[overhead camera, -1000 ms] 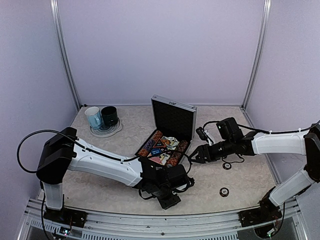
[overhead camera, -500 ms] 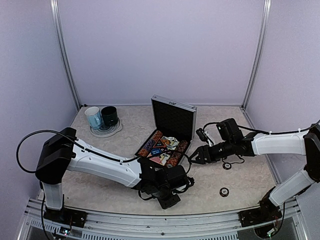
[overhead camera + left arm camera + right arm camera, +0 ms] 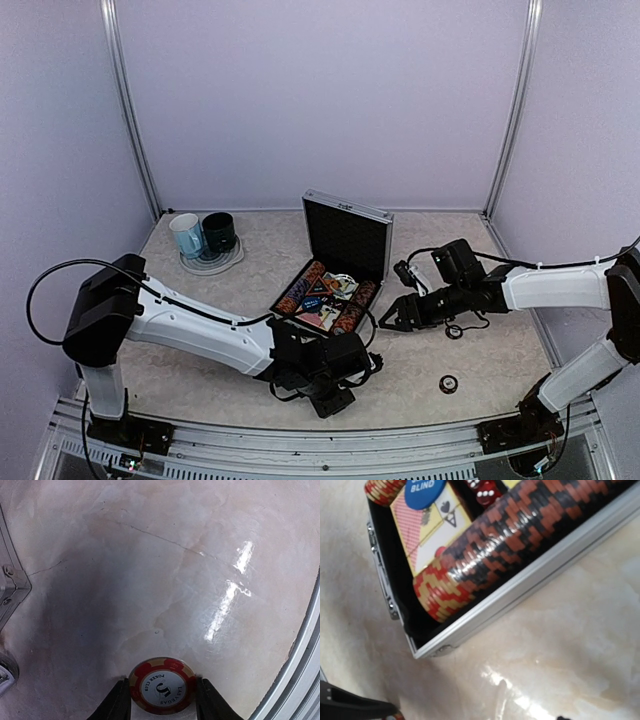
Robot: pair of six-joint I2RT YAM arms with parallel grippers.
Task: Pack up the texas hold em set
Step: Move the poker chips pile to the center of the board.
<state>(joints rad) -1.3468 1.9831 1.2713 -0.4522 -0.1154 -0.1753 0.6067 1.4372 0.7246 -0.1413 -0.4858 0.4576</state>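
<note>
Left wrist view: the left claw [image 3: 162, 690] pinches a red-and-cream poker chip [image 3: 162, 686] lying on the marbled surface [image 3: 150, 580], near the open silver case [image 3: 346, 238] mid-surface, while the right claw [image 3: 388, 318] hangs open and empty beside the case's right edge.

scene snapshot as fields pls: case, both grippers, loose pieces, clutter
case: silver case open, lid upright, chip rows inside
left gripper: fingers against both edges of a red poker chip lying on the table
right gripper: open, empty, beside the case's right corner
loose: small round piece front right, another under the right arm
other: two mugs on a plate, far left
</note>
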